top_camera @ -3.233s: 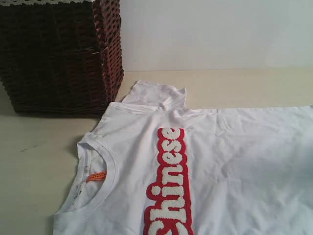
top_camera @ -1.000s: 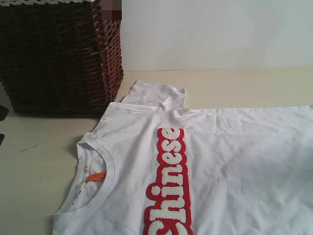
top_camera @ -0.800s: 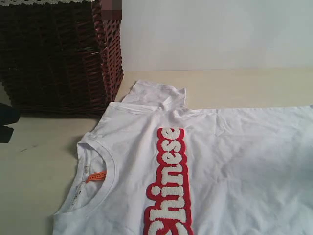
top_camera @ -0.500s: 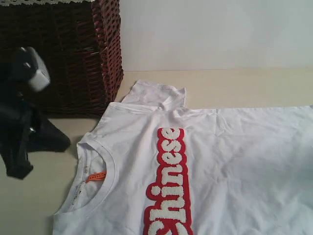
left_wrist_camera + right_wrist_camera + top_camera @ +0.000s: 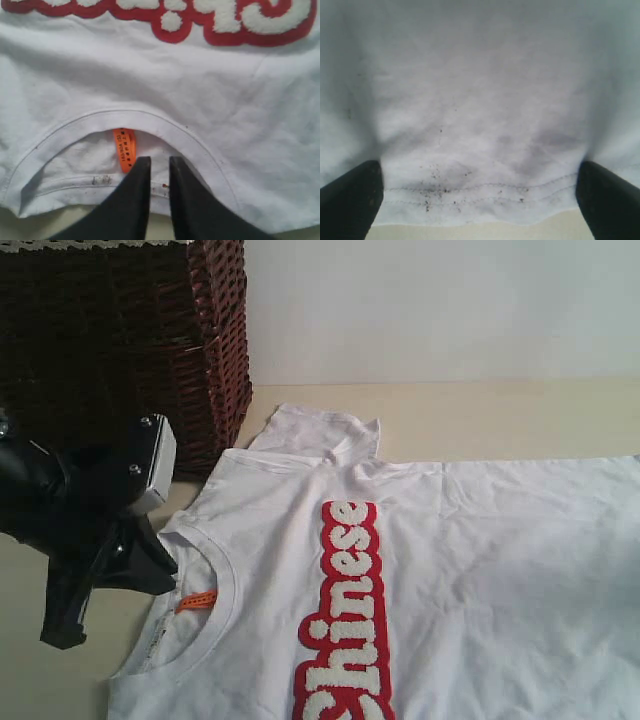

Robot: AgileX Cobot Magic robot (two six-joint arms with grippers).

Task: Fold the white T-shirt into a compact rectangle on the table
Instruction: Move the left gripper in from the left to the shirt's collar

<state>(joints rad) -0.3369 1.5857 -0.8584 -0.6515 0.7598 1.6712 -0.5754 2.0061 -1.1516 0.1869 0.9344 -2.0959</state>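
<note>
Left gripper point(image 5: 160, 161) has swung in to the white T-shirt point(image 5: 480, 570) collar point(image 5: 150, 120), jaws barely parted, contact unclear; right gripper point(image 5: 479, 172), spread wide, straddles the hem point(image 5: 480, 192) at the opposite end.

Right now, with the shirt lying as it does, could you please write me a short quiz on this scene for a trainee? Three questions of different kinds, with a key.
1. True or false: the white T-shirt is already folded in half on the table.
2. Which thing lies nearest the tips of the left gripper? A. the orange neck tag B. a sleeve C. the wicker basket
3. In a few words: how do the jaws of the right gripper stand?

Key
1. False: it lies spread out, red lettering up.
2. A.
3. Wide open, one on either side of a stitched edge of the shirt.
</note>
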